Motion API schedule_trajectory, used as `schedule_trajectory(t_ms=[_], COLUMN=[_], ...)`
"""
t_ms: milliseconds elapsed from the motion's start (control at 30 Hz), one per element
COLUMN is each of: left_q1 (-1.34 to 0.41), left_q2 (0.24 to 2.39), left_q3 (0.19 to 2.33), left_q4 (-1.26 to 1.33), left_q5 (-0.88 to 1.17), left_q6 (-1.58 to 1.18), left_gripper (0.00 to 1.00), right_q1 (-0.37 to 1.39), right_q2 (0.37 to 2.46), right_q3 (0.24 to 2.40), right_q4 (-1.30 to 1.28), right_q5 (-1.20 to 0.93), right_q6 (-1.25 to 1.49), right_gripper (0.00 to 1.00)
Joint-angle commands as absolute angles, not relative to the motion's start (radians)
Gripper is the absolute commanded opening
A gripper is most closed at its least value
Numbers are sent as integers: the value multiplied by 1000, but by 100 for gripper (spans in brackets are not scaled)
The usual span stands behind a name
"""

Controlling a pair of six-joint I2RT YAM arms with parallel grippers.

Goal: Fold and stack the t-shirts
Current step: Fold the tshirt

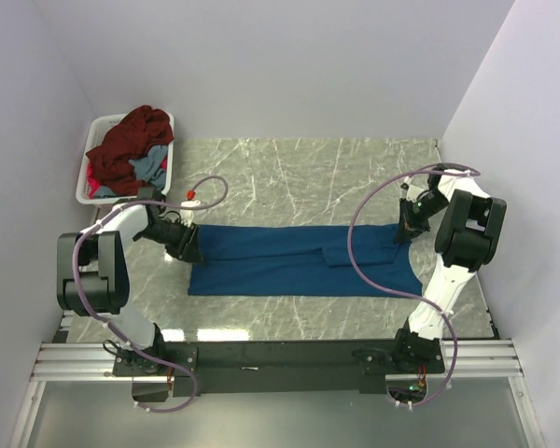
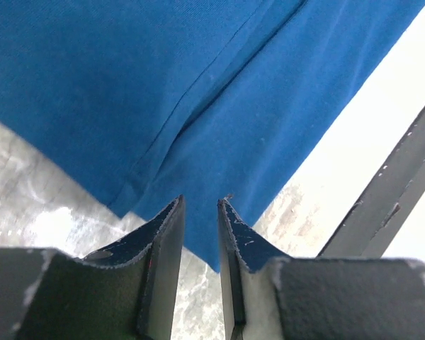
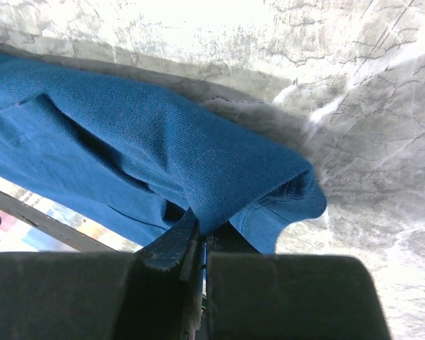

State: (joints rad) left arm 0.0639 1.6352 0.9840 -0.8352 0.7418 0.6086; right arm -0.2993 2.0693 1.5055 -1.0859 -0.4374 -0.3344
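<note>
A deep blue t-shirt lies stretched in a long band across the marble table. At the band's left end my left gripper hovers just over the shirt's corner. In the left wrist view that gripper has its jaws a narrow gap apart, and the blue cloth lies flat beyond and beneath the tips, not pinched. At the right end my right gripper is shut on a bunched fold of the shirt, as the right wrist view of the gripper shows. A maroon t-shirt and a grey-blue one sit heaped in the basket.
The white plastic basket stands at the back left corner against the wall. Walls close in the table on three sides. A looping cable lies near the left arm. The metal mounting rail runs along the near edge.
</note>
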Motion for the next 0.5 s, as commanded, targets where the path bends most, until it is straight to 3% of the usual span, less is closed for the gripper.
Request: schedule_trajectory(t_ms=[0,167,467], left_q1=[38,38,44], left_q2=[1661,1790,1805], left_q3=[965,956,919], left_q4=[-769,-727,-677], left_q5=[701,595,508], left_q6=[580,517,485], left_gripper=[31,27,21], right_q1=[-307,-308,-314], right_q2=[2077,2080,2088], right_q3=[1537,1537,1555], right_q4=[-1098,-1094,-1097], right_q5=[-419,-399,-334], right_q6=[-351,-353,-362], right_gripper=[0,0,0])
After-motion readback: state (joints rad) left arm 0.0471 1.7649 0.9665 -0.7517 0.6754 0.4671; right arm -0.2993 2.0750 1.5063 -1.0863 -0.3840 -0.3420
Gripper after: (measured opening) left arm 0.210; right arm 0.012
